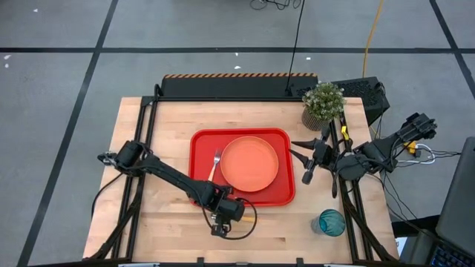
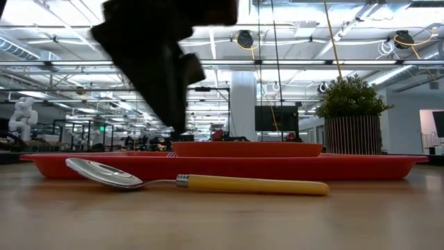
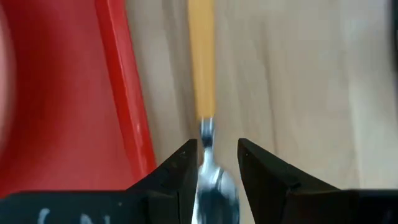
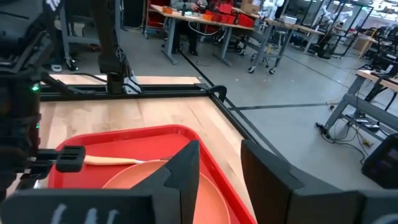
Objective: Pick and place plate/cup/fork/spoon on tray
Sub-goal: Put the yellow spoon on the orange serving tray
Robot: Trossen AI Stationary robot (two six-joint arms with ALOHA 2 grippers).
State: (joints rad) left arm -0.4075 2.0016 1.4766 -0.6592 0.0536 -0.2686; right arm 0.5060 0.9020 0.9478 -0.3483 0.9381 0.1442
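While I line up on the spoon (image 3: pixel 208 168), my left tool (image 3: pixel 217 163) hangs over it with fingers apart — straddling the neck where steel meets smooth yellow-orange handle. It lies flat on pale wood tabletop (image 1: pixel 163 222), just beside the glossy red tray (image 1: pixel 286 194) — my right tool (image 4: pixel 219 163) waits open.

The red tray (image 1: pixel 200 152) carries the orange plate (image 1: pixel 249 164) and fork (image 1: pixel 215 165). The orange-handled spoon (image 2: pixel 201 182) lies flat beside the tray. The teal cup (image 1: pixel 332 222) stands apart.

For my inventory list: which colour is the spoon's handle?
Yellow-orange; the spoon shows best in the low view.
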